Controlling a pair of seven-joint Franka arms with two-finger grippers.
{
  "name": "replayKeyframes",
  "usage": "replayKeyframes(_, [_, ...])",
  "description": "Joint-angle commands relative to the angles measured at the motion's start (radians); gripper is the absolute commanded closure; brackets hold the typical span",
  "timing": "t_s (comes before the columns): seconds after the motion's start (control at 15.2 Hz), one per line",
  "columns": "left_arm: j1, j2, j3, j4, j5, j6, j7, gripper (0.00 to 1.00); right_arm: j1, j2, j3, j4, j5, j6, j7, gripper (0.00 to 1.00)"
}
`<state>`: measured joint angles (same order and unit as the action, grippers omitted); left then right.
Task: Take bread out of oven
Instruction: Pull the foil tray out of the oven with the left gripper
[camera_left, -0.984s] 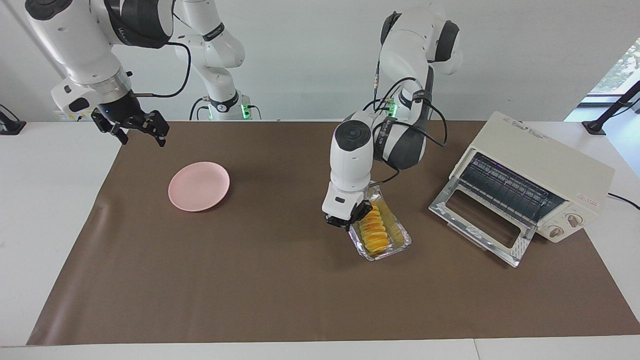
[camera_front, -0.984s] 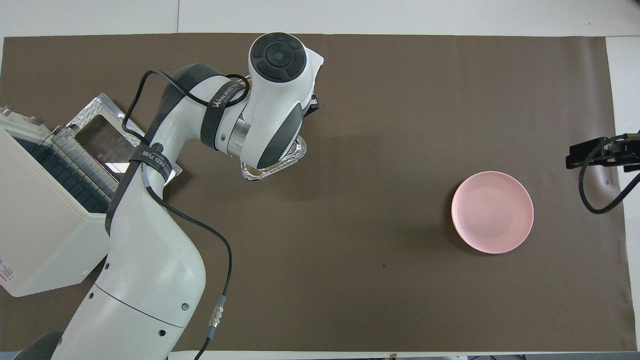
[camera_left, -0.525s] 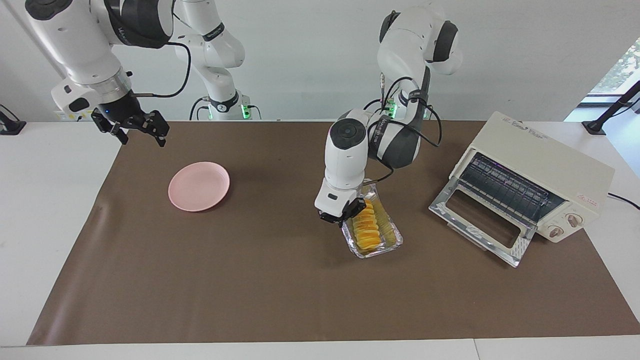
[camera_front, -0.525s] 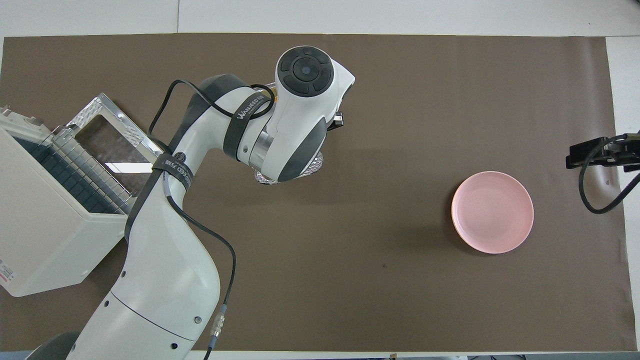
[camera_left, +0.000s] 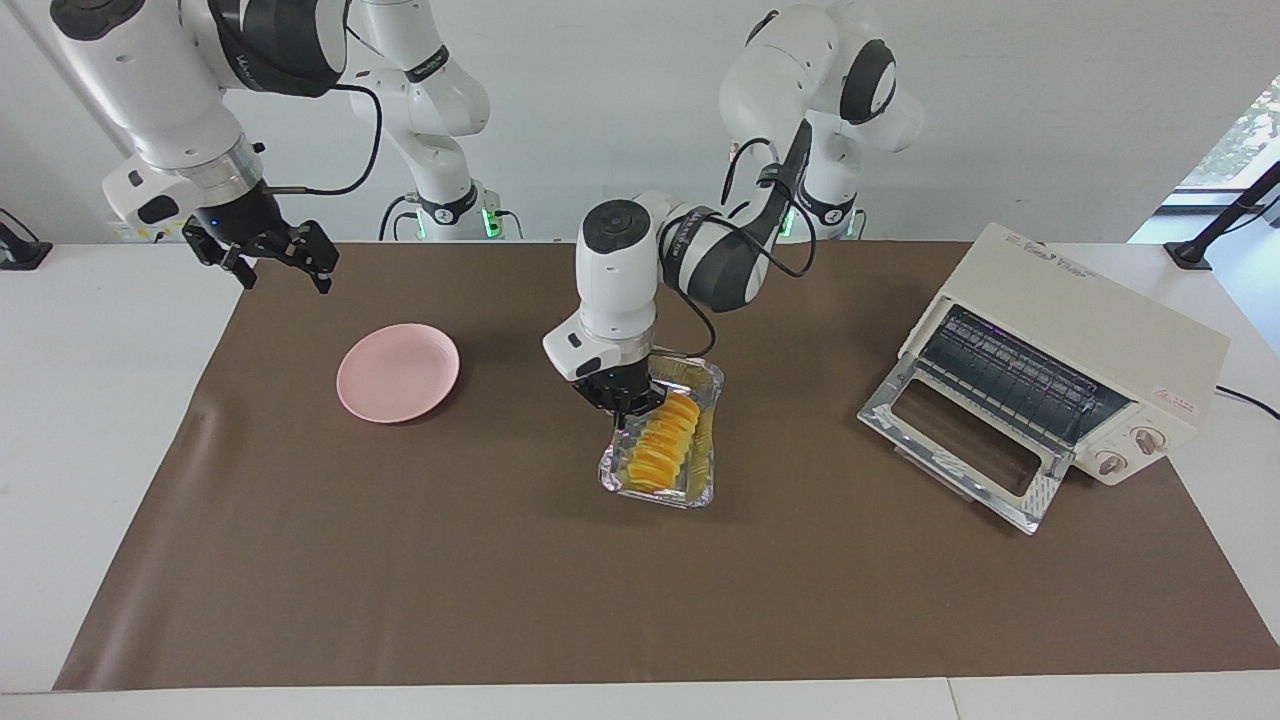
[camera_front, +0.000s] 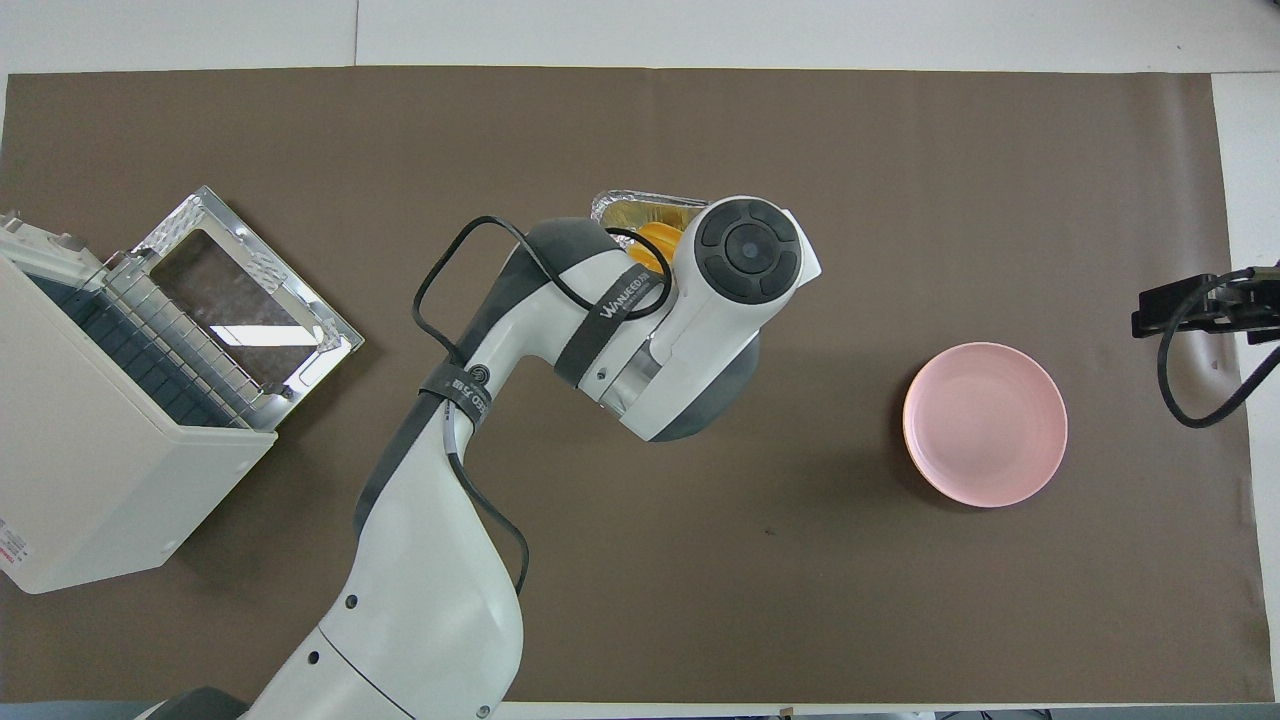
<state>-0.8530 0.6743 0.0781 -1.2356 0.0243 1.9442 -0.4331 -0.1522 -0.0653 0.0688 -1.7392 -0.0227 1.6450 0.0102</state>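
facing: high, across table, toward robots | overhead: steeply down, robots' end | shared: brown mat (camera_left: 400, 560)

Left gripper (camera_left: 628, 408) low, jaws clamped; right gripper (camera_left: 268, 262) raised, jaws wide.

The left gripper (camera_left: 628, 408) is clamped on the rim of the foil tray (camera_left: 704, 470) holding the bread (camera_left: 663, 442), between the open oven (camera_left: 1060, 370) and pink plate (camera_left: 398, 372). The right gripper (camera_left: 270, 258), open, waits near the plate.
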Motion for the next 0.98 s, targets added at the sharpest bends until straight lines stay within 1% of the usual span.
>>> replayKeyframes(0.0, [-0.060, -0.009, 0.051, -0.059, 0.031, 0.029, -0.131, 1.00, -0.013, -0.005, 0.013, -0.002, -0.010, -0.008, 0.008, 0.00])
replayKeyframes(0.13, [-0.072, -0.002, 0.051, -0.065, 0.061, 0.027, -0.159, 1.00, -0.013, -0.005, 0.013, -0.002, -0.010, -0.008, 0.008, 0.00])
replayKeyframes(0.2, [-0.074, -0.001, 0.051, -0.071, 0.063, 0.028, -0.202, 1.00, -0.013, -0.005, 0.013, -0.002, -0.010, -0.008, 0.008, 0.00])
replayKeyframes(0.26, [-0.096, -0.002, 0.051, -0.097, 0.075, 0.035, -0.284, 1.00, -0.013, -0.005, 0.013, -0.002, -0.010, -0.008, 0.008, 0.00])
replayKeyframes(0.39, [-0.101, -0.004, 0.051, -0.125, 0.111, 0.062, -0.288, 1.00, -0.013, -0.005, 0.013, -0.002, -0.010, -0.008, 0.008, 0.00])
replayKeyframes(0.66, [-0.116, -0.005, 0.051, -0.162, 0.118, 0.096, -0.322, 1.00, -0.015, -0.005, 0.013, -0.002, -0.010, -0.010, 0.007, 0.00])
replayKeyframes(0.79, [-0.118, -0.007, 0.051, -0.189, 0.118, 0.130, -0.331, 1.00, -0.015, -0.005, 0.013, 0.000, -0.010, -0.030, 0.004, 0.00])
replayKeyframes(0.92, [-0.116, -0.009, 0.051, -0.194, 0.118, 0.147, -0.360, 1.00, -0.006, -0.007, 0.017, 0.000, -0.010, -0.045, 0.002, 0.00])
